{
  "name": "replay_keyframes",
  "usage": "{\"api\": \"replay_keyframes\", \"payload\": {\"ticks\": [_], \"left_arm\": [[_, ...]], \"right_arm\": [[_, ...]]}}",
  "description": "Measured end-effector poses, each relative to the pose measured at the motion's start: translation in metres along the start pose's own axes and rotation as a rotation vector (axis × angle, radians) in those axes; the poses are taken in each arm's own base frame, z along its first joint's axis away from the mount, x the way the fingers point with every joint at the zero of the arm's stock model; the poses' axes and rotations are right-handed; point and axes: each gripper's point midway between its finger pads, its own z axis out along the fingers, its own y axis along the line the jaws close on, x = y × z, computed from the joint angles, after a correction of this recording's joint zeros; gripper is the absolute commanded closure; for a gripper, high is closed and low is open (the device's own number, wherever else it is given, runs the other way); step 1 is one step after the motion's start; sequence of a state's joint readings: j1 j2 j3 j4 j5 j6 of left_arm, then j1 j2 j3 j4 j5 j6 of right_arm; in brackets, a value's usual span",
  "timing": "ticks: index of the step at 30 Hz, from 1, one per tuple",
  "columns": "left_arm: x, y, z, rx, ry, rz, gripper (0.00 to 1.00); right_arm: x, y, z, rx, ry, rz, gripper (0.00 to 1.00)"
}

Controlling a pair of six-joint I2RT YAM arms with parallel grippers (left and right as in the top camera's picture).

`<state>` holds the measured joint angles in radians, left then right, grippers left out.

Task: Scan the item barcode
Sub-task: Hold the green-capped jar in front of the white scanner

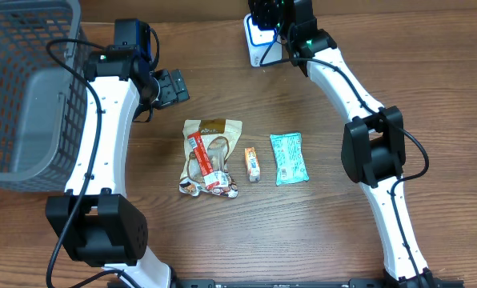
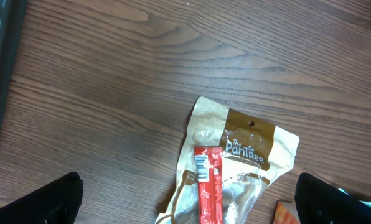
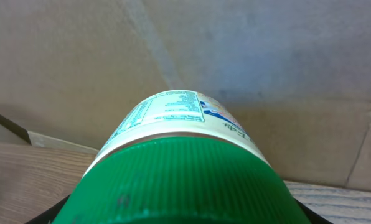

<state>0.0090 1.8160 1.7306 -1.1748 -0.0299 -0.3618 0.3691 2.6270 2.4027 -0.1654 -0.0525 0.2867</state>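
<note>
- The green-lidded jar (image 3: pixel 185 155) is gripped by the right gripper (image 1: pixel 272 18) and is raised at the far side of the tabletop (image 1: pixel 318 232).
- The left gripper (image 1: pixel 171 86) is spread wide and empty near the snack bag (image 2: pixel 235 162).
- No finished scan can be confirmed; the scanning of the barcode is judged as still to be done.

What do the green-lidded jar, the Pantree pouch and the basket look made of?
The jar looks plastic: glossy printed label, ribbed matte green lid. The Pantree pouch seems tan paper-look film, crinkled, with a clear glossy window. The basket is grey open mesh, probably plastic, possibly coated wire.
</note>
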Motion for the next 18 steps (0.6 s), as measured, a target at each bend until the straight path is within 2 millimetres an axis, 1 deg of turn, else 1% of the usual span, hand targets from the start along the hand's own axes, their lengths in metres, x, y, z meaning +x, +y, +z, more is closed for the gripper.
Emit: {"api": "replay_keyframes", "payload": {"ticks": [5, 8, 12, 18], "left_arm": [[0.0, 0.0, 0.0, 0.0, 0.0, 0.0, 0.0], [0.0, 0.0, 0.0, 0.0, 0.0, 0.0, 0.0], [0.0, 0.0, 0.0, 0.0, 0.0, 0.0, 0.0], [0.0, 0.0, 0.0, 0.0, 0.0, 0.0, 0.0]], "right_arm": [[0.002, 0.0, 0.0, 0.006, 0.008, -0.013, 0.95], [0.009, -0.002, 0.0, 0.023, 0.032, -0.017, 0.94], [0.016, -0.004, 0.0, 0.033, 0.054, -0.019, 0.9], [0.017, -0.005, 0.002, 0.036, 0.052, -0.021, 0.91]]}}
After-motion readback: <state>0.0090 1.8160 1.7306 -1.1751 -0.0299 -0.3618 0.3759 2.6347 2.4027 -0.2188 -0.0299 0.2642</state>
